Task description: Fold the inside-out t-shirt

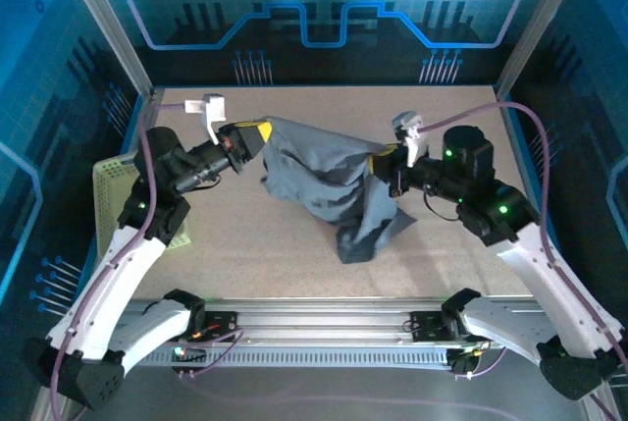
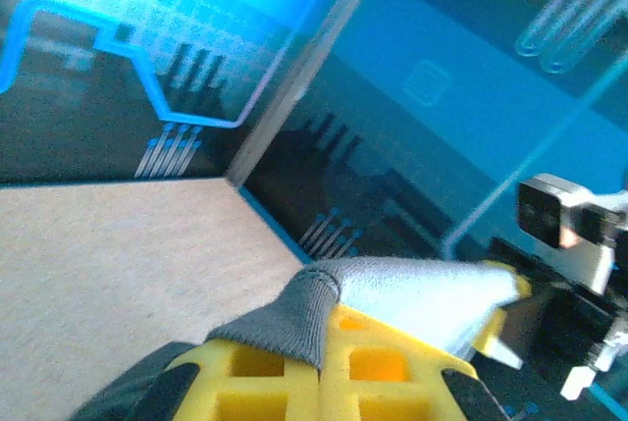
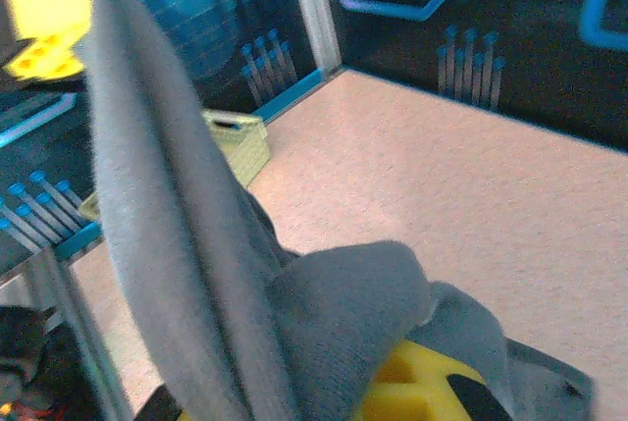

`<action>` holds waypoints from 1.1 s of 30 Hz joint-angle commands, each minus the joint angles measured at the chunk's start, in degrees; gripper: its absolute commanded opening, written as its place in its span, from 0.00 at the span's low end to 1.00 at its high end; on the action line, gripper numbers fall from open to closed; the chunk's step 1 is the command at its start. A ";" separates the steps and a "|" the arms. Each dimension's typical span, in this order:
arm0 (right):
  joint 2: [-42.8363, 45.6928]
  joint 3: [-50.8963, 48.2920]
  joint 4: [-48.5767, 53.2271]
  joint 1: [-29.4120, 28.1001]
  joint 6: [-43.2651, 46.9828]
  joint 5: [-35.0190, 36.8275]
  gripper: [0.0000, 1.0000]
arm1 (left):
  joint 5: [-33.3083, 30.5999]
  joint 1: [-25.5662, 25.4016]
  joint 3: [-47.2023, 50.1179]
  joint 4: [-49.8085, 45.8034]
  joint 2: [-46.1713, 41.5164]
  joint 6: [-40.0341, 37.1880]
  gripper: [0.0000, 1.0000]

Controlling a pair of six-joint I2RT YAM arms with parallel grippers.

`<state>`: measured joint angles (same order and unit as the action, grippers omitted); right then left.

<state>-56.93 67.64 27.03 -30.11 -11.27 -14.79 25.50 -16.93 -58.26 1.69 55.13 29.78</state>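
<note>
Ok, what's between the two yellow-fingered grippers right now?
The plain dark slate-grey fabric t-shirt spans the whole gap, pinched at one end by the left gripper and at the other by the right gripper. The top view shows it.

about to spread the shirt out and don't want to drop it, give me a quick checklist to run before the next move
1. left gripper shut on the t-shirt: ok, a ribbed edge is pinched between its yellow fingers.
2. right gripper shut on the t-shirt: ok, cloth drapes over it.
3. t-shirt stretched flat between the grippers: not ok, it hangs bunched, lower end on the table.
4. t-shirt apart from the basket: ok.
5. which part of the t-shirt each gripper holds: cannot tell.
</note>
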 commanded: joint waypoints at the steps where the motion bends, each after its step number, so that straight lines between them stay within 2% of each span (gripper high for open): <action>1: -9.71 -3.91 -0.02 1.98 -0.76 -4.96 0.00 | -11.70 0.50 1.53 -11.85 7.71 -2.43 0.00; 4: -20.04 -3.73 0.19 4.07 -2.67 -0.41 0.00 | -17.26 0.84 1.40 -17.70 15.35 -3.27 0.00; 8: -30.46 -0.18 2.24 4.27 -3.32 7.98 0.00 | -16.07 0.93 2.53 -17.99 21.30 -2.67 0.00; 11: -33.24 1.50 3.02 4.27 -3.58 10.63 0.02 | -14.11 0.93 4.61 -14.75 20.89 -1.30 0.00; 13: -35.05 2.78 4.11 4.27 -3.94 12.85 0.11 | -15.79 0.93 4.28 -16.04 21.51 -1.96 0.00; 16: -37.79 4.38 5.24 4.09 -4.19 14.75 0.14 | -19.09 0.95 2.53 -19.79 24.31 -3.19 0.00; 18: -38.67 5.14 5.68 3.59 -4.67 17.09 0.26 | -18.84 0.95 1.82 -20.58 25.88 -3.51 0.00; 20: -37.67 5.58 6.52 1.88 -4.58 23.35 0.42 | -17.83 0.93 1.35 -20.49 26.72 -3.16 0.00; 23: -34.03 6.41 8.12 -1.76 -3.68 30.02 0.53 | -15.06 0.94 1.65 -18.22 26.22 -2.19 0.00; 28: -30.59 7.90 9.05 -7.39 -7.61 24.72 0.56 | -14.20 0.93 1.30 -17.34 25.30 -2.01 0.00; 33: -36.02 10.26 8.63 -11.36 -12.16 23.91 0.53 | -14.05 0.85 1.31 -17.47 24.77 -1.90 0.00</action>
<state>-89.73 76.31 34.48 -40.60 -19.42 9.69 9.93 -16.27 -55.31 -16.12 81.45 28.14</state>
